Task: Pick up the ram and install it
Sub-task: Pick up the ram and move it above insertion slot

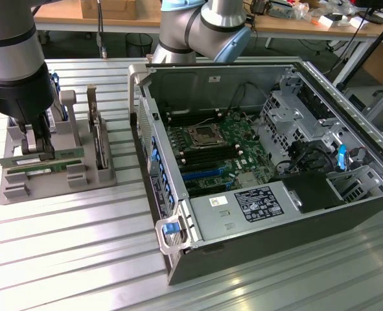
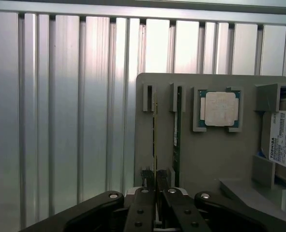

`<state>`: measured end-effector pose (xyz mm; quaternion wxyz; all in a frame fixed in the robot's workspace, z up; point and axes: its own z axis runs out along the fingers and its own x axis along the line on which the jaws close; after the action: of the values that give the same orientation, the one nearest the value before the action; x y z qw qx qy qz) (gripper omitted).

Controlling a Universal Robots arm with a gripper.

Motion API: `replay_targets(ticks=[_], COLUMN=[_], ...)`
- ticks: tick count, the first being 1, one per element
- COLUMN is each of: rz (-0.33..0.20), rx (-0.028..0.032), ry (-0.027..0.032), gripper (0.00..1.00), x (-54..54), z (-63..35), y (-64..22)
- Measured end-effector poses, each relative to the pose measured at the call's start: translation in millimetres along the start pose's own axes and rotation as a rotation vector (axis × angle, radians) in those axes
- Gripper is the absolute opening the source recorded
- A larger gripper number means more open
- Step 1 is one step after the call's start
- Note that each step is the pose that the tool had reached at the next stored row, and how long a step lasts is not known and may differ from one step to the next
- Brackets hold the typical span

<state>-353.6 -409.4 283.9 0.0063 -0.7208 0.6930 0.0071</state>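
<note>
Jaws narrow, pinched on thin top edge of ram (image 2: 155, 130); gripper (image 2: 156, 186) directly over it. Ram on edge, lifted above slot posts of grey tray (image 2: 201, 164); second stick (image 2: 177, 125) just beside, processor (image 2: 219, 108) and hard drive (image 2: 283, 142) beyond. Open computer case (image 1: 275, 162) well apart, toward exterior view's right.

Likely risks: slip or tilt from thin-edge grip; snag on slot posts, dragging tray; neighbouring stick brushed.

Hard to make out: depth of finger contact; lower edge hidden.
</note>
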Motion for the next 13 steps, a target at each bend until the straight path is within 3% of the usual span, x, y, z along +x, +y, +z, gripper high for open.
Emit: replay_targets(ticks=[6,13], rz=[0.0,0.0], rx=[-0.0005,-0.0004], ry=[-0.002,-0.0041], gripper=[0.13,0.13], x=[0.1,0.0], z=[-1.4,-10.6], y=[-3.4,-4.4])
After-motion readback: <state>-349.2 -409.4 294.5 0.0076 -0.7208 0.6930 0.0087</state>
